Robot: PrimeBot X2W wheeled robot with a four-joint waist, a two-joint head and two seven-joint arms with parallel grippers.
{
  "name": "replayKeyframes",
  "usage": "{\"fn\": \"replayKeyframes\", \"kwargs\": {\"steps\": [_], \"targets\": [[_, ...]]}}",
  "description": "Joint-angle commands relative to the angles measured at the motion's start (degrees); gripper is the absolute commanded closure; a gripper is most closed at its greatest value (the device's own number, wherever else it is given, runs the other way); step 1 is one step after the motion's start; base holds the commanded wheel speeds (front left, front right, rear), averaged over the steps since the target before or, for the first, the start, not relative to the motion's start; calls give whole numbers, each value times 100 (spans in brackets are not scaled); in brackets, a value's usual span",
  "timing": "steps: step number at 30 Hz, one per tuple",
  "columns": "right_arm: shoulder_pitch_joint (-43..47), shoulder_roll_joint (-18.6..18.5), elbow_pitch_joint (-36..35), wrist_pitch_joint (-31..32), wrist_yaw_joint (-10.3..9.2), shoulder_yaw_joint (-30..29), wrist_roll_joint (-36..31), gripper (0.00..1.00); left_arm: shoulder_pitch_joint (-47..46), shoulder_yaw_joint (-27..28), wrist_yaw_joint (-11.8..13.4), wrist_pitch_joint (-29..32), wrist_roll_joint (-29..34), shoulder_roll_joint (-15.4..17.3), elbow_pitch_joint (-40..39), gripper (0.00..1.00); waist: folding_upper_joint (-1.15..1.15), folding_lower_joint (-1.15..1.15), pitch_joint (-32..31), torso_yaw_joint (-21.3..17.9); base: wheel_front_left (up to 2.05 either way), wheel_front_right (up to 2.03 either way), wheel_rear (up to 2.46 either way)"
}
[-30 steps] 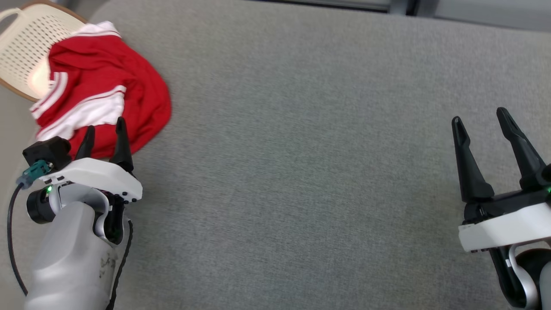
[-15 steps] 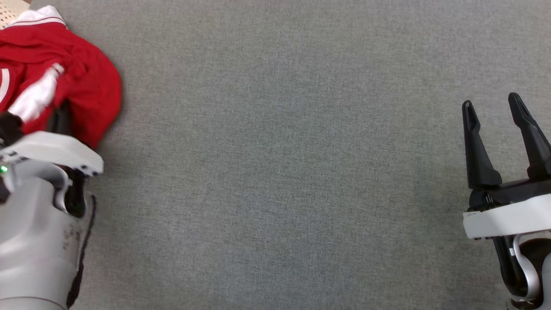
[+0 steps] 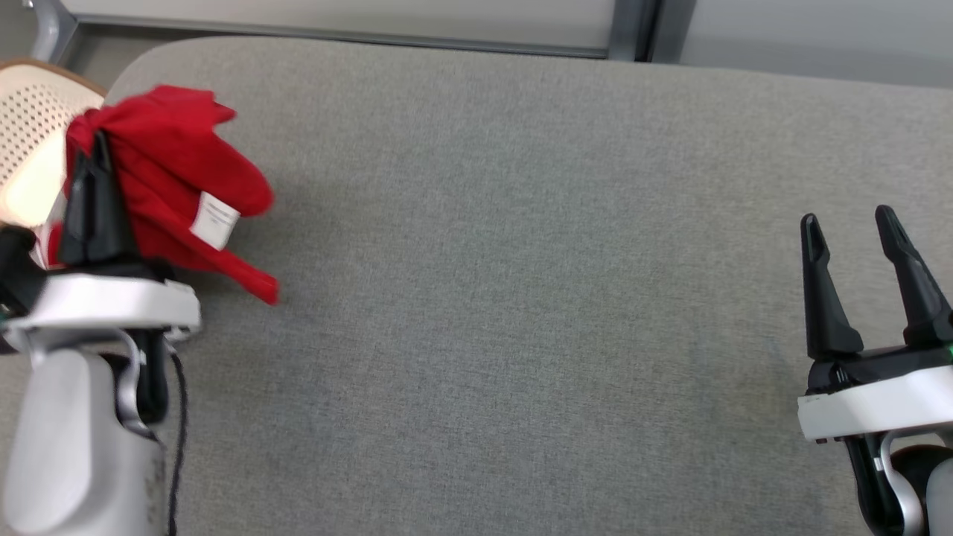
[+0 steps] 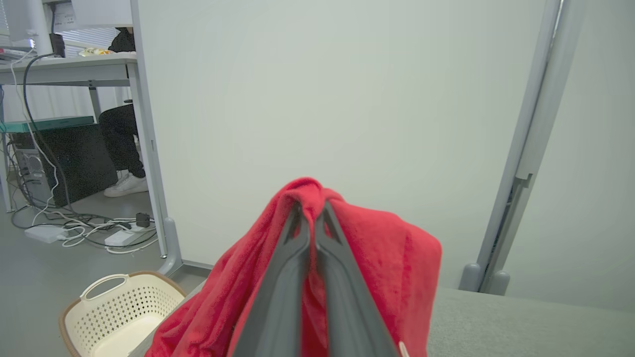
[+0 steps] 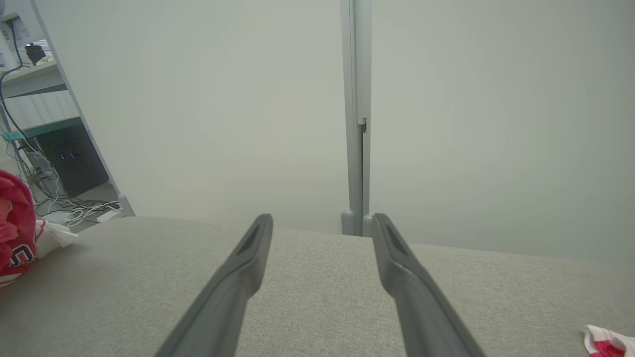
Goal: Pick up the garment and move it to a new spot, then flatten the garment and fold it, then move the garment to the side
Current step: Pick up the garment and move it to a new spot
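Head view first. Left gripper (image 3: 95, 145) stands at the left side, its two dark fingers pressed together and clamped on a fold of the red garment (image 3: 171, 171). The cloth rises to a peak at the fingertips and hangs down from there to the right, near the left end of the grey surface (image 3: 521, 298). A white label (image 3: 216, 221) shows on the cloth. Behind the garment, at the left border, is a cream basket (image 3: 26, 123) with small holes. The right gripper (image 3: 849, 217) is at the lower right, well apart from the garment. Its fingers are spread wide, with nothing between them.

Left wrist view. The left gripper (image 4: 310, 210) has its fingers closed, tip against tip, and the garment (image 4: 392, 253) is draped over both of them like a hood. The basket (image 4: 124, 302) sits on the floor at the lower left, just beside the edge of the grey surface (image 4: 521, 322). Further back, a person's leg and white shoe (image 4: 126, 186) are under a desk, and cables (image 4: 89, 228) lie on the floor.

Right wrist view. The right gripper (image 5: 321, 220) is wide open above the grey surface (image 5: 297, 277) and holds nothing. The garment (image 5: 15, 223) appears at the far left border, red with some white. A small red and white scrap of cloth (image 5: 605, 343) lies at the lower right corner.
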Motion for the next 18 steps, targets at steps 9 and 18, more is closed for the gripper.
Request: {"fn": "replayKeyframes", "kwargs": {"steps": [9,18], "targets": [[286,75,-66,-97,0,-107,24,0,1035,-1099,-172,206,168,-495,-1325,100,0,0,-328,-341,0,0,0],[173,183,-91,-237,0,-46,115,0,556,-3193,-288,551,-184,-592,-1382,100,0,0,-45,-1237,0,0,0]]}}
